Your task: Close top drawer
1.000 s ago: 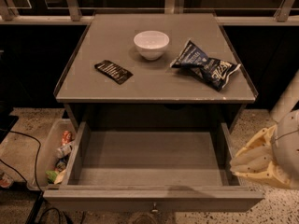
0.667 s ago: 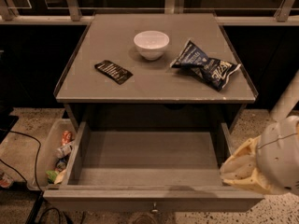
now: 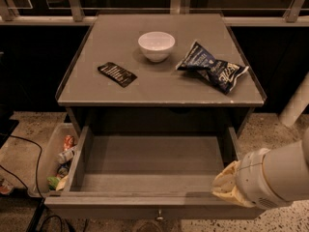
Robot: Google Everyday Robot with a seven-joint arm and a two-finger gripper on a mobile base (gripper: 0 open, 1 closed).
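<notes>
The top drawer (image 3: 149, 168) is a wide shallow grey drawer, pulled fully out of the cabinet and empty inside. Its front panel (image 3: 145, 209) runs along the bottom of the view with a small round metal knob (image 3: 159, 216) at centre. My gripper (image 3: 227, 186) comes in from the lower right on a white arm (image 3: 275, 175) and sits over the drawer's front right corner, at the rim. Its cream-coloured end touches or hangs just above that corner.
On the grey cabinet top (image 3: 96, 88) stand a white bowl (image 3: 156, 45), a dark blue chip bag (image 3: 212, 67) and a small black packet (image 3: 117, 74). A clear bin (image 3: 50, 161) with snacks stands on the floor at left, with black cables nearby.
My arm and gripper have moved left from the right edge, toward and over the drawer's front right corner. The drawer stays open in the same place.
</notes>
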